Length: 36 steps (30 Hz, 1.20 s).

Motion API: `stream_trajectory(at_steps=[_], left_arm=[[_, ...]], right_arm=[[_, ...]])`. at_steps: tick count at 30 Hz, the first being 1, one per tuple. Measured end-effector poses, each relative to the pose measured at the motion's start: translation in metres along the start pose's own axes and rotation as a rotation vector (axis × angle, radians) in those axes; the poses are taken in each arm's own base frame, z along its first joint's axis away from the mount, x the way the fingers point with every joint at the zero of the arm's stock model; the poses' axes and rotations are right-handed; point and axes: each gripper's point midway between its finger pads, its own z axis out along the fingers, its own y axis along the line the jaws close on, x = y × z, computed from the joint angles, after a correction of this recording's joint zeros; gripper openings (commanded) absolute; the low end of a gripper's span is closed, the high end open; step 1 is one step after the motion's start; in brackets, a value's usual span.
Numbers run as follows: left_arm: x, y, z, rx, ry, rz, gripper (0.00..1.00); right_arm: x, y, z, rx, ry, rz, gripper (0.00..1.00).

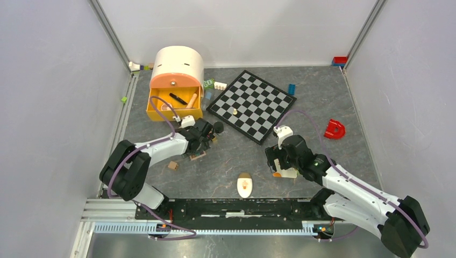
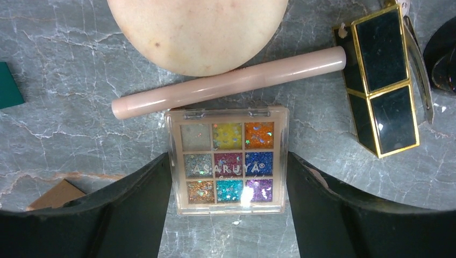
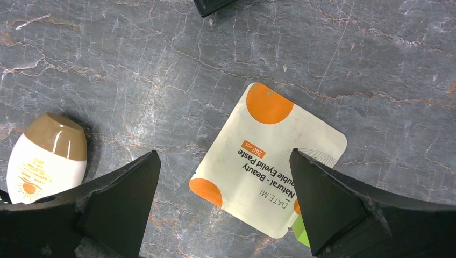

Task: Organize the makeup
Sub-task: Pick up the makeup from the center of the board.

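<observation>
The multicolour eyeshadow palette (image 2: 227, 160) lies flat on the grey table, and my left gripper (image 2: 228, 157) has one finger pressed against each of its sides. Just beyond it lie a pale pink stick (image 2: 228, 83), the round peach compact (image 2: 199, 32) and a black-and-gold case (image 2: 384, 80). My right gripper (image 3: 224, 152) hangs open over the white-orange sachet (image 3: 269, 156); its right finger covers part of one edge of the sachet. The cream oval bottle (image 3: 45, 158) lies to the left of it. In the top view the left gripper (image 1: 200, 146) is left of centre and the right gripper (image 1: 279, 164) right of centre.
An orange drawer box (image 1: 176, 99) with a peach lid stands at the back left, a black pencil (image 1: 178, 98) and a brush (image 1: 191, 100) in its drawer. The chessboard (image 1: 253, 105) lies mid-table. A red piece (image 1: 334, 129), a brown cube (image 1: 172, 165) and a blue brick (image 1: 291, 89) are scattered about.
</observation>
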Motion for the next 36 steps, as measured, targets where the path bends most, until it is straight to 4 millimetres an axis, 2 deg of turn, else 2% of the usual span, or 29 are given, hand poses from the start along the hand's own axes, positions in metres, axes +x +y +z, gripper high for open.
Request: stream_trajectory(at_steps=[5, 12, 16, 24, 31, 36], left_arm=[[0.007, 0.003, -0.01, 0.021, 0.01, 0.015, 0.67], [0.01, -0.011, -0.053, 0.172, -0.031, 0.041, 0.65], [0.025, -0.023, -0.081, 0.299, -0.033, 0.083, 0.64], [0.072, -0.06, -0.131, 0.545, -0.023, 0.276, 0.63], [0.099, -0.086, -0.159, 0.667, -0.057, 0.429, 0.63], [0.111, -0.11, -0.178, 0.73, -0.09, 0.491, 0.63]], right_arm=[[-0.001, 0.0, -0.002, -0.001, -0.006, 0.003, 0.98], [-0.006, 0.002, -0.008, -0.009, -0.034, 0.034, 0.98], [-0.008, 0.007, -0.008, -0.031, -0.042, 0.07, 0.98], [-0.025, 0.04, -0.01, -0.183, -0.079, 0.242, 0.98], [-0.043, 0.073, -0.017, -0.345, -0.096, 0.432, 0.94], [-0.034, 0.087, -0.016, -0.422, -0.061, 0.549, 0.9]])
